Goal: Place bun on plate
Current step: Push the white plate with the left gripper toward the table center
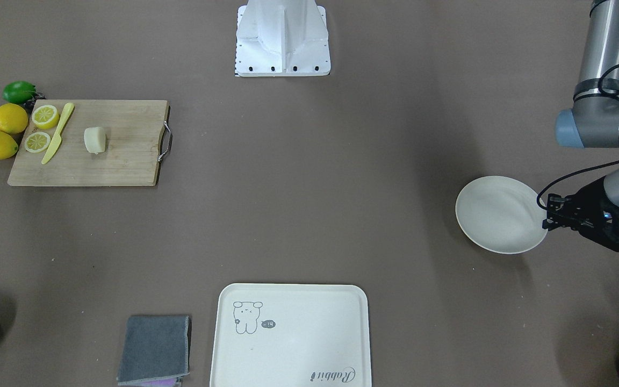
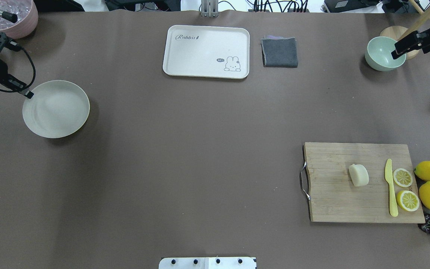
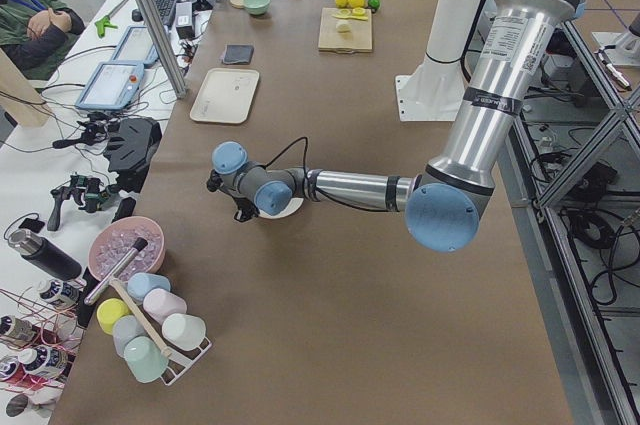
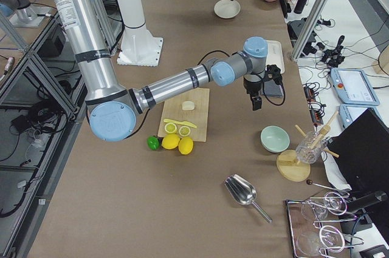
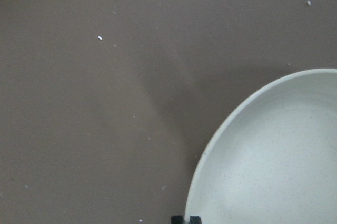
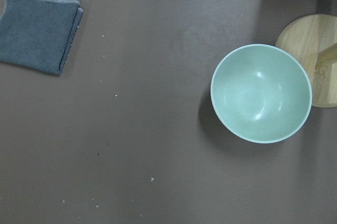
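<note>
**Grip state clear on both arms**

Left gripper (image 2: 29, 95): tips cropped, close together at the plate (image 2: 56, 123) rim; plate held. Right gripper (image 2: 395, 54), near the green bowl (image 2: 381, 59): wide open. Bun (image 2: 359, 175) lay on the cutting board (image 2: 330, 194) beside the yellow knife (image 2: 390, 186), well apart from the plate.

cream bun (image 1: 95, 140) on board (image 1: 127, 161), off-white plate (image 1: 495, 215) apart

Brown table (image 2: 200, 149) bears plate (image 2: 56, 108), tray (image 2: 203, 48), cloth (image 2: 279, 52), bowl (image 2: 383, 54), cutting board (image 2: 334, 194).

Tray (image 1: 309, 336), cloth (image 1: 155, 348) — lemons (image 1: 11, 118), knife (image 1: 58, 134)
</note>
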`<state>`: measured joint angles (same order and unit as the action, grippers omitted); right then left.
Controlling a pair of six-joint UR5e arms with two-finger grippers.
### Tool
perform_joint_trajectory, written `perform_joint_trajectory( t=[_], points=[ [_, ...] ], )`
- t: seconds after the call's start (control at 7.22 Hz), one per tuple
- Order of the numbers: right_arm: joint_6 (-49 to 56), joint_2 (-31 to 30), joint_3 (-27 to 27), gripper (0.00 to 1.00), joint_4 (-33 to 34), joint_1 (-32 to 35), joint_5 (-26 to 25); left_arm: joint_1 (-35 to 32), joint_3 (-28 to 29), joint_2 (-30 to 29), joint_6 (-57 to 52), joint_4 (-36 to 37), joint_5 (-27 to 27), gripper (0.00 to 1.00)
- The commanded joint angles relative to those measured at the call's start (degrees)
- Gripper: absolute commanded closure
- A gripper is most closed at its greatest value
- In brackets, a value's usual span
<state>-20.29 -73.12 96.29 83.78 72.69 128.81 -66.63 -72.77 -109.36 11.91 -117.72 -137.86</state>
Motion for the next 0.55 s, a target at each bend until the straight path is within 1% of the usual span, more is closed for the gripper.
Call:
perform_joint_trajectory(
  t=[0.0,0.28,0.42],
  points=[
    [-0.1,0.69,-0.22,0.0,0.07,-0.17,0.04,-1.31,-0.18,-6.97,9.83,-0.4,-4.08,1.0],
    [-0.98,0.69,-0.22,0.0,0.07,-0.53,0.04,0.96,-4.9,-8.15,16.62,-0.75,-4.09,1.0],
    [-1.59,0.69,-0.22,0.0,0.07,-0.79,0.04,3.59,-6.4,-9.54,21.09,-1.1,-4.0,1.0]
  ],
)
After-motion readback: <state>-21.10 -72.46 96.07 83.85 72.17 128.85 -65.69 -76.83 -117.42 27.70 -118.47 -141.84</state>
